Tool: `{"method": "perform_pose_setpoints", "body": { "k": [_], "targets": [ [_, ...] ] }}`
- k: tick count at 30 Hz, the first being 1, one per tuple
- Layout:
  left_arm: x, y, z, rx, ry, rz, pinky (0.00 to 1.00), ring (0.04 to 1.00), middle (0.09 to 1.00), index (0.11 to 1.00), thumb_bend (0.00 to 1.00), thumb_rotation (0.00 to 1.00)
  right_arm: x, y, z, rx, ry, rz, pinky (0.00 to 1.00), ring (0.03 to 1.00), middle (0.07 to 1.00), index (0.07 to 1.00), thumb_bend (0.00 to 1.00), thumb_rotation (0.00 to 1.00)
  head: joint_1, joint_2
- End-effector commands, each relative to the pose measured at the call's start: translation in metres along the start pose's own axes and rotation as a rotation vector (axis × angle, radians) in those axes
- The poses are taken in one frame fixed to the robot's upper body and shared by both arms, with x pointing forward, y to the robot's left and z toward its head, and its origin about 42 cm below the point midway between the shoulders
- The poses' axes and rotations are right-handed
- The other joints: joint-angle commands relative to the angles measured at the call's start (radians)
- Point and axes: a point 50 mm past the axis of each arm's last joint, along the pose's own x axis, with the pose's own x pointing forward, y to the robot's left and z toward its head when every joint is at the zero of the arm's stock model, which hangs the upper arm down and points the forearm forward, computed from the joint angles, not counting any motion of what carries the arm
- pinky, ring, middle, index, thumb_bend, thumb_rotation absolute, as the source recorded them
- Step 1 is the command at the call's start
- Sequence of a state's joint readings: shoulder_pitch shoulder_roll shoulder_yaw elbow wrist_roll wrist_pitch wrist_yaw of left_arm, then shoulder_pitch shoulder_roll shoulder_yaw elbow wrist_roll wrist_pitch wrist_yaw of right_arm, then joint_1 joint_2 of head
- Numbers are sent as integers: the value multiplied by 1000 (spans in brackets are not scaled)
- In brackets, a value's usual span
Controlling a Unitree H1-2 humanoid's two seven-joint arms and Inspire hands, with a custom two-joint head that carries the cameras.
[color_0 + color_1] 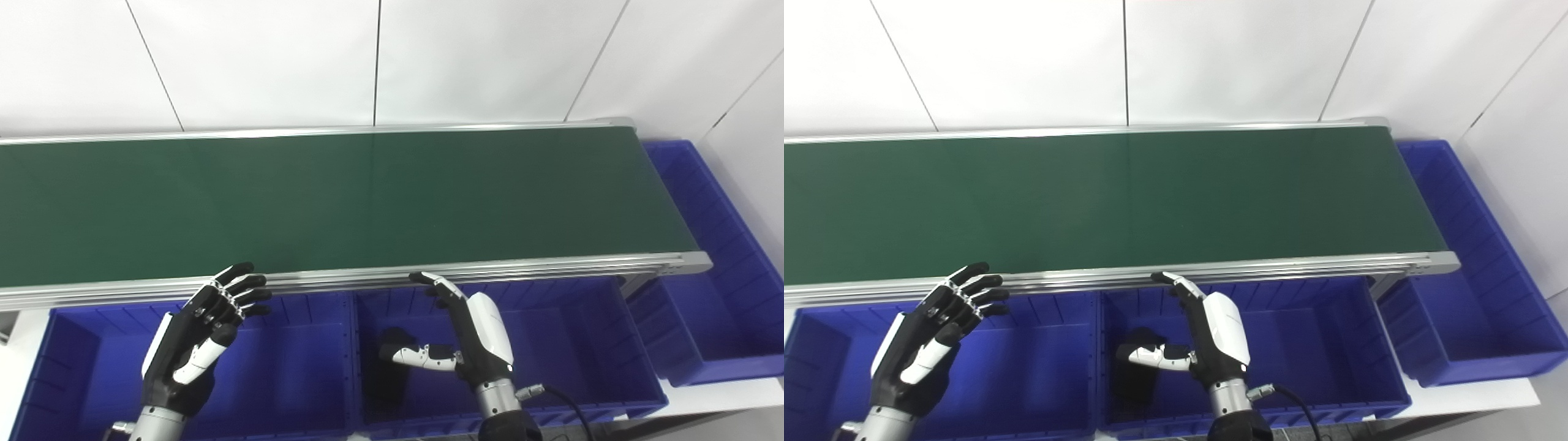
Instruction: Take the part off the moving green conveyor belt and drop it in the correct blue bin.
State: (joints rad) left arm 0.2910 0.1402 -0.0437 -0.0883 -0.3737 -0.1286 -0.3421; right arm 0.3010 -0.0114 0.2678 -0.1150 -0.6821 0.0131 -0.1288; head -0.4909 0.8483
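Observation:
The green conveyor belt runs across the view and I see no part on it. My left hand is open and empty, held over the left blue bin just in front of the belt's near rail. My right hand is open and empty over the middle blue bin, fingers up near the rail and thumb pointing left. A dark object lies in the middle bin's left part, just beside the thumb; I cannot tell what it is.
A third blue bin stands at the belt's right end, beyond the aluminium frame corner. A white panelled wall stands behind the belt. A black cable leaves my right wrist.

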Motion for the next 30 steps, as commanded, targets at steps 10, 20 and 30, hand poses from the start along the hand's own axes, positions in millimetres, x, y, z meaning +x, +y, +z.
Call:
{"method": "perform_pose_setpoints", "body": {
  "k": [10,20,30],
  "targets": [
    [2,-3,8,28,-41,-22,640,696,736,784,886,488,-1,-5,8,17,-46,-4,793,887,925,935,937,429,38,-20],
    [-1,-12,2,67,-42,-29,642,710,748,798,884,518,-10,-4,20,115,-147,3,747,832,891,899,853,553,134,-61],
    [-5,-24,-10,93,-49,-36,634,693,748,799,895,513,-17,0,36,364,-270,17,692,787,828,850,734,685,266,-122]
  ]
}}
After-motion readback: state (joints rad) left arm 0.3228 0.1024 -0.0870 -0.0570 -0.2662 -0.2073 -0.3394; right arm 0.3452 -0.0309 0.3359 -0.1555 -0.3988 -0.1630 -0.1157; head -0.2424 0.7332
